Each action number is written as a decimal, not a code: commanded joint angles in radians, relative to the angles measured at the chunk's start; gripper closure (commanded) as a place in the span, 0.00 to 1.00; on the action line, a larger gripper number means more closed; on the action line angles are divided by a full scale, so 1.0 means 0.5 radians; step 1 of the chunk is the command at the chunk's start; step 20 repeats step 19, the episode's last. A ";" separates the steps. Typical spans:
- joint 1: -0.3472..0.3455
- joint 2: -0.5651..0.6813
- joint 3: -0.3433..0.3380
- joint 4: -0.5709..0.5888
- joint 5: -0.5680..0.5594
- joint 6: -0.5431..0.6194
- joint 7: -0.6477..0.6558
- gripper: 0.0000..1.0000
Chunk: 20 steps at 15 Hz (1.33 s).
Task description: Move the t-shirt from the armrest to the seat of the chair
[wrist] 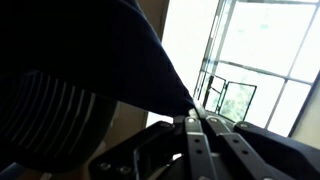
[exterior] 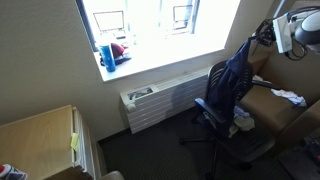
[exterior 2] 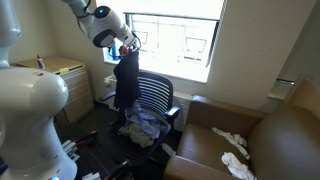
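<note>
1. End effector (wrist: pixel 193 122), closest to my wrist camera. The two dark fingers (wrist: pixel 187 150) are pressed together on a pinch of dark fabric, so I log it as clamped on the t-shirt (wrist: pixel 90 50). The cloth fills the upper left of that view. A ribbed surface shows under it, too dim for me to name.

2. T-shirt (exterior 2: pixel 125 80), dark navy. It hangs at full length from the end effector (exterior 2: pixel 127 43), in the air and clear of any armrest. In an exterior view it drapes in front of the backrest (exterior: pixel 235 75). Its lower hem is near seat level, but I cannot tell whether it touches.

3. Chair (exterior 2: pixel 157 95), an office type with a black mesh back. The t-shirt hangs in front of the backrest.

4. Heap of clothes (exterior 2: pixel 145 125), bluish grey, lying on the chair seat below the hanging t-shirt.

5. Couch (exterior 2: pixel 280 140), brown, just beside the chair. A white cloth (exterior 2: pixel 232 148) lies crumpled on its cushion.

6. Window (wrist: pixel 260 60), bright, behind the chair, with a radiator (exterior: pixel 160 100) beneath it.

7. Robot base (exterior 2: pixel 30 110), white, in the near left foreground.
</note>
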 commanded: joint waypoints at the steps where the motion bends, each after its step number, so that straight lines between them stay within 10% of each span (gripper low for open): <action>1: -0.199 0.019 -0.198 0.223 -0.227 -0.006 0.124 0.99; 4: -0.473 0.115 -0.085 0.286 -0.304 -0.369 0.349 0.99; 9: -1.213 0.408 0.748 0.547 0.169 -0.803 -0.026 0.99; 10: -1.248 0.450 0.725 0.520 0.224 -0.903 -0.038 0.99; 11: -1.066 0.338 0.624 0.416 0.110 -0.744 0.076 0.73; 12: -1.108 0.381 0.648 0.429 0.119 -0.766 0.048 0.96; 16: -1.078 0.364 0.633 0.432 0.107 -0.754 0.062 0.73; 20: -1.070 0.362 0.633 0.433 0.107 -0.753 0.064 0.73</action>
